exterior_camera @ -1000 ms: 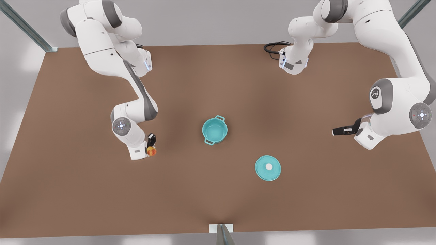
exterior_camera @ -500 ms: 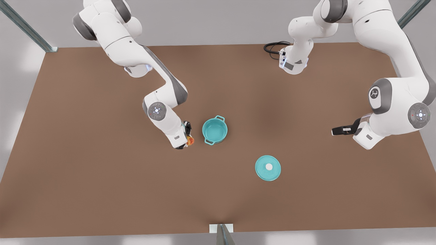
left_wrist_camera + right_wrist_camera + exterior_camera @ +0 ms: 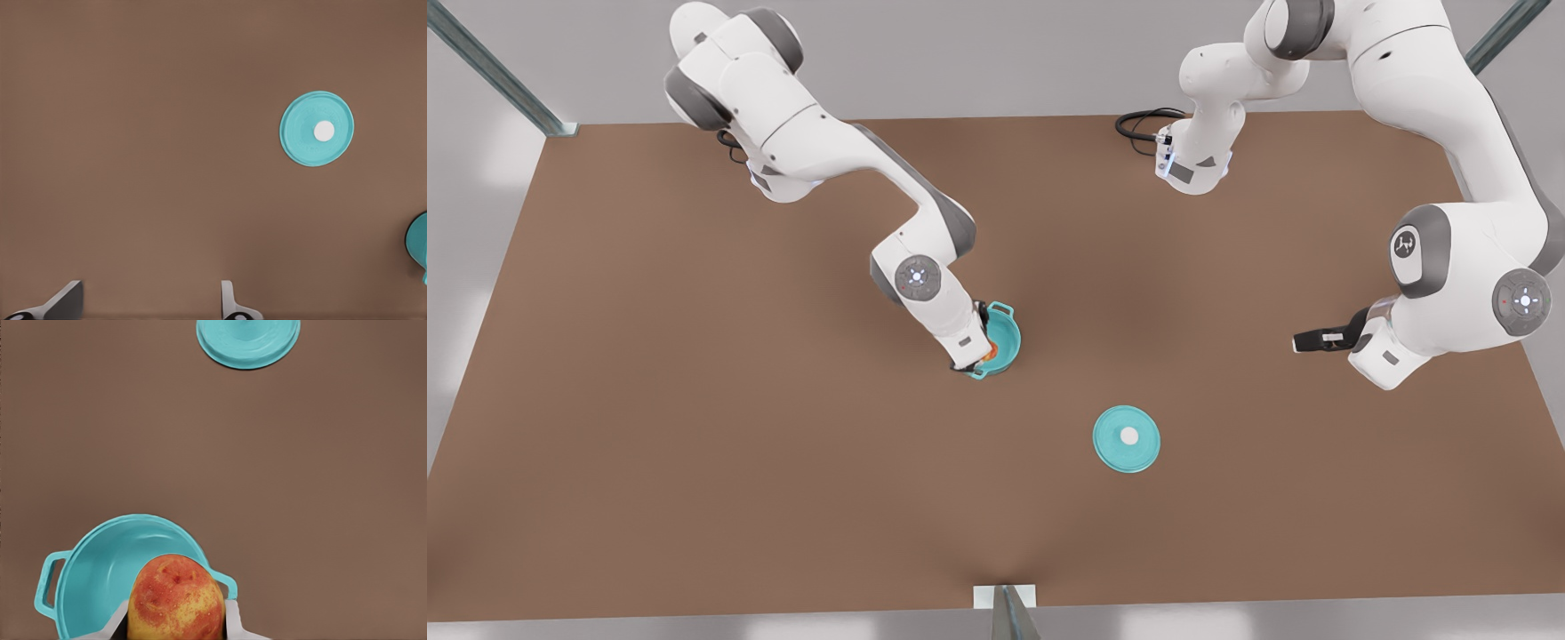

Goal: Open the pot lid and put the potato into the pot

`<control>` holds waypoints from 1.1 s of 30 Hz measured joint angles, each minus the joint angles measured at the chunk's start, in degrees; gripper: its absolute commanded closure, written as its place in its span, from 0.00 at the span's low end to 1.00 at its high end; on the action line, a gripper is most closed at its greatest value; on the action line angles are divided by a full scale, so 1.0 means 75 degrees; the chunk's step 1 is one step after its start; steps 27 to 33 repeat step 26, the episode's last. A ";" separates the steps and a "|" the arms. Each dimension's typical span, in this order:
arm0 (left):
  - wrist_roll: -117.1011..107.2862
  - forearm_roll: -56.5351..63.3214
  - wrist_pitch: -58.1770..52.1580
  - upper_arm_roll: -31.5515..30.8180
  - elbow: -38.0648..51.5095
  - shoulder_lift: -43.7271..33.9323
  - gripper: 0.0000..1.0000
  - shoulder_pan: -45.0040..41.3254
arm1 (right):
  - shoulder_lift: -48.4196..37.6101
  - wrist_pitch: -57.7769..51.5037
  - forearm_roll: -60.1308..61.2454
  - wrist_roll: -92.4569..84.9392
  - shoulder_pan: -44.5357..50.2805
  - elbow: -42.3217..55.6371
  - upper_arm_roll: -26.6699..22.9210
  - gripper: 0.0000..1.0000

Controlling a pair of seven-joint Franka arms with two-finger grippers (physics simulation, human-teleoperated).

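Observation:
The teal pot [image 3: 1007,338] stands uncovered mid-table. My right gripper [image 3: 980,357] hangs over the pot's rim on the front view's left side, shut on the yellow and orange-red potato [image 3: 989,355]. In the right wrist view the potato [image 3: 175,600] sits between the fingers [image 3: 233,620], above the pot [image 3: 100,577]. The pot lid [image 3: 1127,438] lies flat on the table, knob up, toward the front view's lower right of the pot. My left gripper [image 3: 1305,343] waits far off at the front view's right, open, and its wrist view takes in the lid [image 3: 316,129].
The brown table [image 3: 694,444] stretches wide on every side of the pot. A black cable [image 3: 1138,124] lies by an arm base at the back. A metal post [image 3: 1005,613] stands at the front edge. The pot's edge [image 3: 419,240] shows in the left wrist view.
My right gripper carried the potato toward the front view's right, from bare table to over the pot's rim. The left arm, pot and lid stayed put.

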 measured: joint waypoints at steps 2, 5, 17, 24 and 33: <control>0.0004 -0.0002 -0.0001 0.0000 0.0007 0.0004 0.00 -0.0001 | 0.0161 0.0059 0.0004 0.0076 0.0121 0.0001 -0.0011 0.51; 0.0008 -0.0007 -0.0002 0.0000 0.0021 0.0006 0.00 -0.0002 | 0.0477 0.0201 0.0001 0.0177 0.0308 -0.0004 -0.0041 0.51; 0.0050 0.0095 0.0117 -0.0053 0.0127 0.0087 0.00 -0.0013 | -0.0231 0.0270 -0.0098 0.0597 0.0172 0.0433 -0.0782 0.00; 0.0063 0.0114 0.0156 -0.0054 0.0137 0.0088 0.00 -0.0013 | -0.1687 -0.2275 -0.0302 0.0836 -0.1708 0.1395 -0.3440 0.00; 0.0066 0.0110 0.0161 -0.0052 0.0138 0.0088 0.00 -0.0013 | -0.2571 -0.2492 -0.0490 0.0982 -0.1854 0.0256 -0.3618 0.00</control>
